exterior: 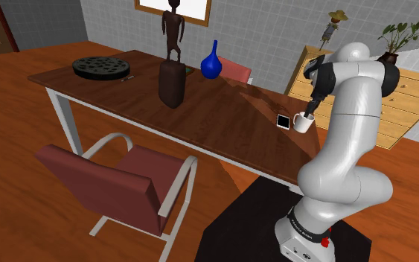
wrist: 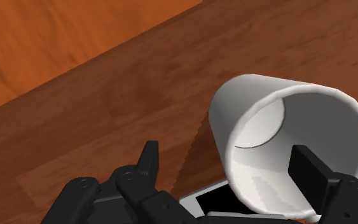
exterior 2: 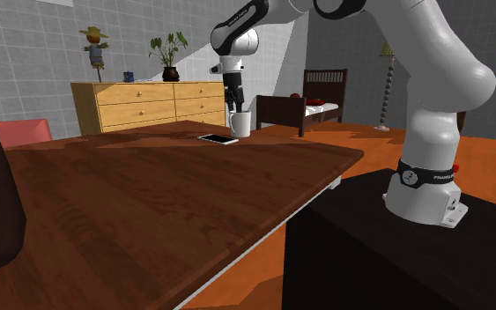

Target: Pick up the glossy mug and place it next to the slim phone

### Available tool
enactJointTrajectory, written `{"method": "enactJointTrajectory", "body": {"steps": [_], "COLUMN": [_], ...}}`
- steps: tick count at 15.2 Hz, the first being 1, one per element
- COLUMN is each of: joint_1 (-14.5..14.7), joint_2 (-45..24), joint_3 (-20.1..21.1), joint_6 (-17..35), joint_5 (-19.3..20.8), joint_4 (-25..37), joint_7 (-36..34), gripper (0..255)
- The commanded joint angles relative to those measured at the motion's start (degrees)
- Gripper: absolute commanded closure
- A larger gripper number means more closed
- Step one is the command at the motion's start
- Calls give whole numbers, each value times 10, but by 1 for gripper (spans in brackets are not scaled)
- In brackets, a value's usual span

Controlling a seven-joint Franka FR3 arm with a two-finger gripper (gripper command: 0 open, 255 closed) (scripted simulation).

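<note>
A white glossy mug (exterior: 303,123) stands upright on the dark wooden table (exterior: 222,119), near the table's end closest to the stand. A slim phone (exterior: 283,120) with a black screen lies flat right beside it. In the second exterior view the mug (exterior 2: 240,123) is just behind the phone (exterior 2: 218,138). My gripper (exterior: 309,112) hangs straight over the mug's rim, as the second exterior view also shows (exterior 2: 234,107). In the wrist view the gripper (wrist: 229,164) is open. One finger (wrist: 311,168) is at the mug's (wrist: 285,127) mouth, the other stands clear outside its wall, above the bare table.
A tall dark statue (exterior: 173,63), a blue vase (exterior: 211,63) and a round dark tray (exterior: 100,68) stand farther along the table. A red chair (exterior: 118,182) is at the near side. A wooden dresser (exterior: 382,97) stands behind the arm. The table's edge is close to the mug.
</note>
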State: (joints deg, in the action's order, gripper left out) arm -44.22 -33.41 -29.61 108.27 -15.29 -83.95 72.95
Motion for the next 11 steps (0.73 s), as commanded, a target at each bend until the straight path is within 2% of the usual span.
{"method": "enactJointTrajectory", "body": {"steps": [1,3,11], "joint_1": [0,-3,-3], "joint_2": [8,11,11], "joint_3": [-3,-5,-5], "joint_6": [-26,-58,-58], "joint_5": [4,8,8], "joint_4": [19,49,49], "joint_7": [-4,-7,-7], "gripper": [0,0,0]}}
